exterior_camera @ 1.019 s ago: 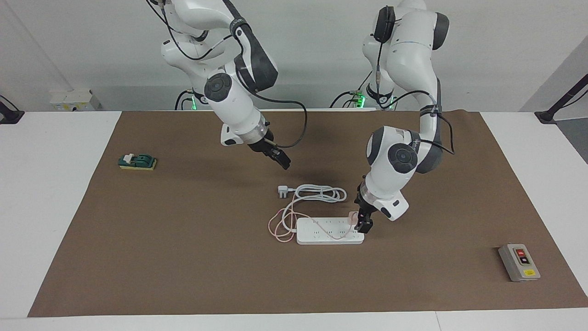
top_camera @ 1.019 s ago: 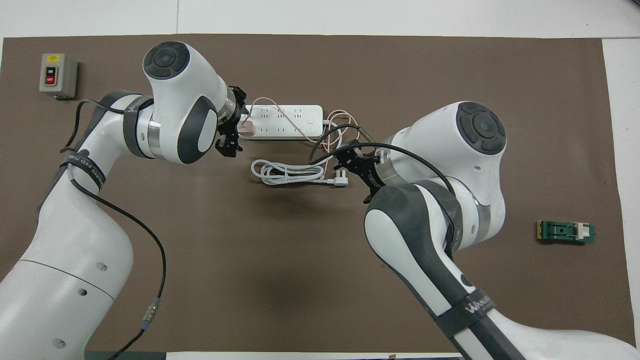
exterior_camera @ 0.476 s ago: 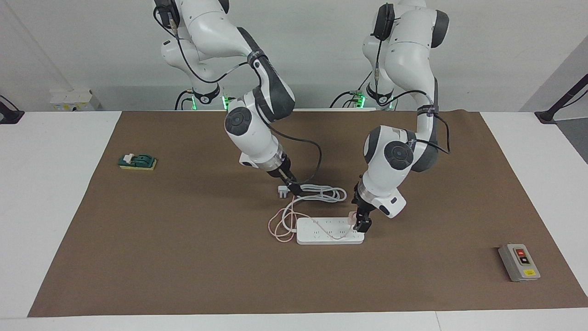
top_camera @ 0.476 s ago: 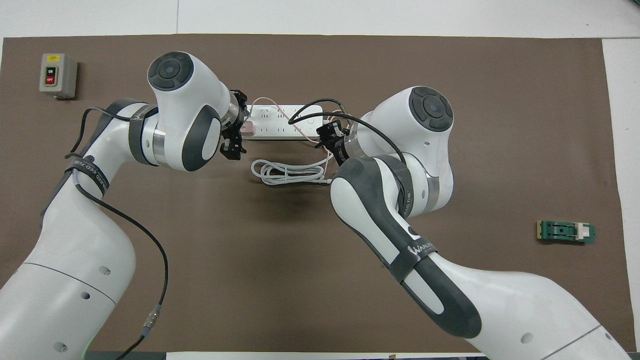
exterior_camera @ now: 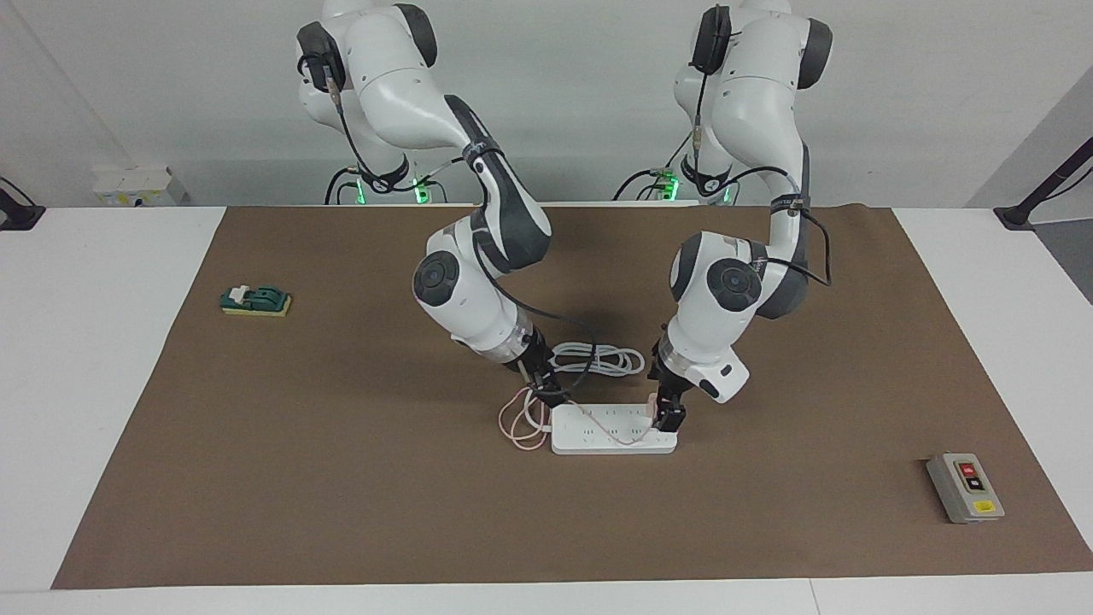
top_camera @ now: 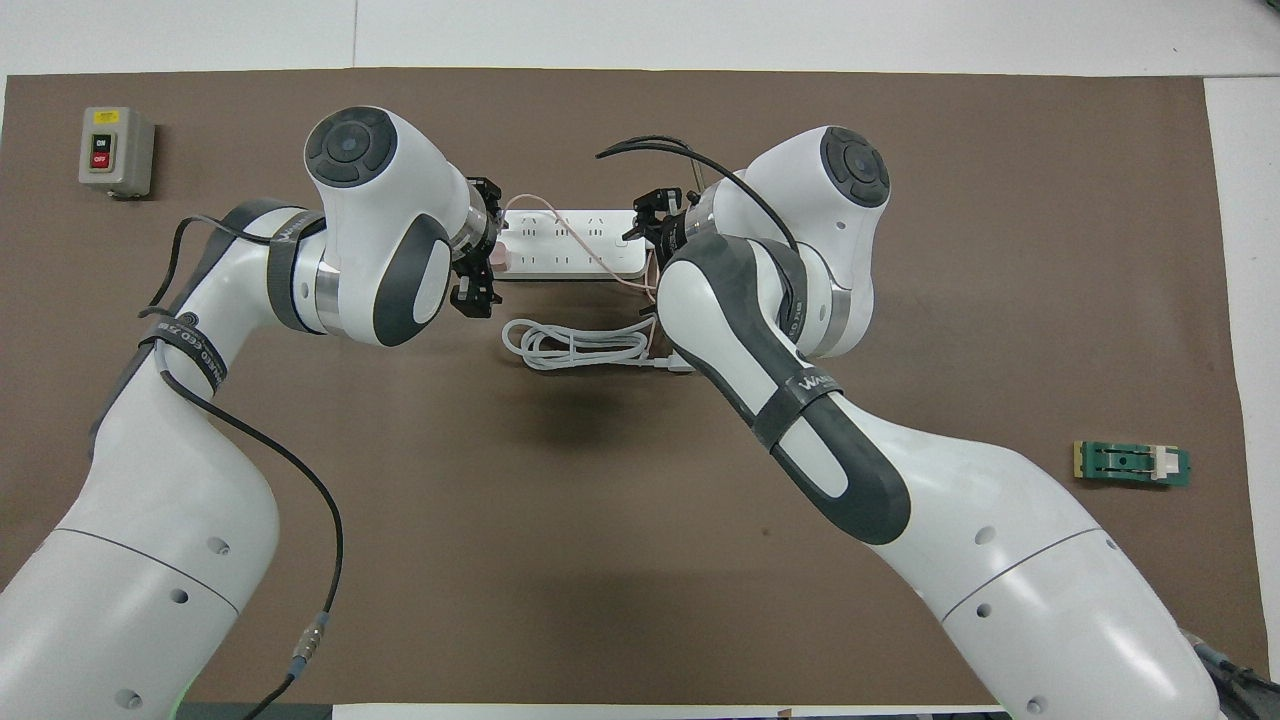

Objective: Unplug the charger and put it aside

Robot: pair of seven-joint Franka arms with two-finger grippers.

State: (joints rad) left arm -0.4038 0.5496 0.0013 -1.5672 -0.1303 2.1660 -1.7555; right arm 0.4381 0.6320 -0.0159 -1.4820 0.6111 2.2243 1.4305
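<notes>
1. Facing view: the white power strip [exterior_camera: 613, 429] lies mid-mat, long side across the table, and both arms are down at its two ends.
2. The left gripper [exterior_camera: 668, 418] is at the strip's end toward the left arm, its fingers spread wide around the charger [exterior_camera: 654, 401], the small pink cube plugged into the last socket there. Whether the fingers touch the cube, I cannot tell.
3. The charger's thin pink cable [exterior_camera: 517, 424] runs along the strip's top and loops onto the mat off the opposite end.
4. The right gripper [exterior_camera: 548, 391] is low over that cable end of the strip, just beside the strip's corner; it is open.
5. Nearer the robots than the strip, the coiled white cord [exterior_camera: 598, 358] lies close by, so the lane between the two is narrow.
6. Open room: wide bare brown mat [exterior_camera: 341, 495] lies farther from the robots than the strip, right out to the mat's edge.
7. Out near the edges, well apart from the action: a grey switch box [exterior_camera: 965, 487] toward the left arm's end, a green switch block [exterior_camera: 255, 301] toward the right arm's end.
8. Overhead view: the left gripper [top_camera: 478, 262] brackets the charger [top_camera: 497, 261] at the strip's end.
</notes>
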